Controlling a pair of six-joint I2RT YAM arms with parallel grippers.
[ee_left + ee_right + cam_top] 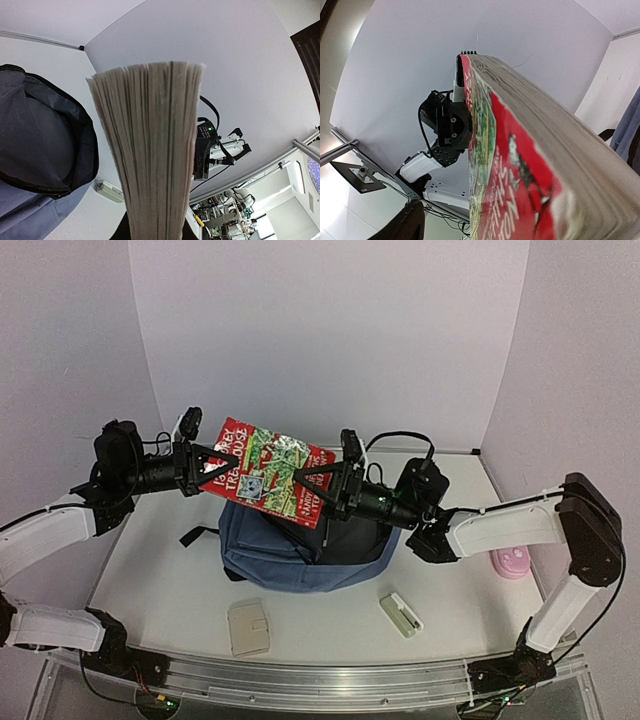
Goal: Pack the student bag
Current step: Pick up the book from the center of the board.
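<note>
A thick book with a red and green cover (262,472) hangs tilted in the air above the student bag (290,555), a slate-blue backpack lying on the table with its black-lined top open. My left gripper (205,465) is shut on the book's left edge; in the left wrist view the page block (150,150) fills the jaws, with the student bag (40,130) to the left. My right gripper (312,485) straddles the book's right edge. In the right wrist view one dark finger (407,222) stands clear of the cover (520,165); the other finger is hidden behind the book.
A beige wallet-like pouch (248,627) and a small white case (401,614) lie near the front edge, ahead of the bag. A pink pencil case (512,562) sits at the right, by the right arm. A black strap (198,535) trails left of the bag.
</note>
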